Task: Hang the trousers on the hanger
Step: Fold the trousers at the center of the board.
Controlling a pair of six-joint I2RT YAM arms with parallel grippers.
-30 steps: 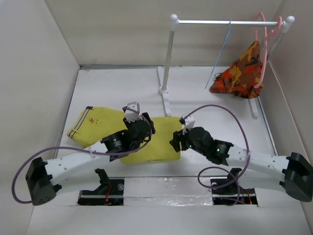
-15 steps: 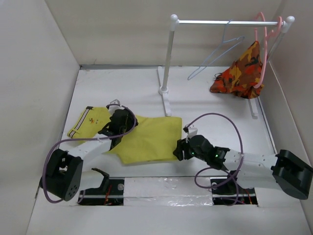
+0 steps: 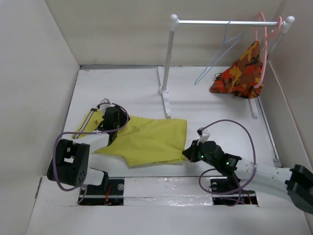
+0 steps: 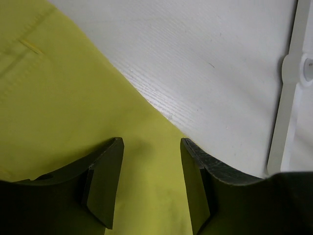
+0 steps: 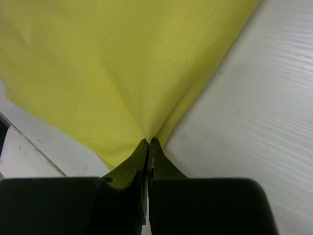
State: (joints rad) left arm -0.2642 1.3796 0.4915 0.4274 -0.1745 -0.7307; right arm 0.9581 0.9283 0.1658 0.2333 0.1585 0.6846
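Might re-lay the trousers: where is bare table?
Bare table runs from the trousers to the back wall, left of the rack post. Another patch lies between the rack's feet, ahead of the right gripper. Crowded: the far right corner, at the camouflage garment.

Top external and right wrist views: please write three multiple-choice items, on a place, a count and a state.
1. Where is the pale-blue hanger? A lying flat; B hanging from the rail; C leaning on a wall.
2. How many hangers are on the rail? A one; B three; C two.
3. State of the right tool? A shut on the trousers; B open; C shut on nothing.
1 B: its hook is over the rail. 2 C: the pale-blue one and a pink hanger. 3 A: it pinches a fold of the yellow cloth.
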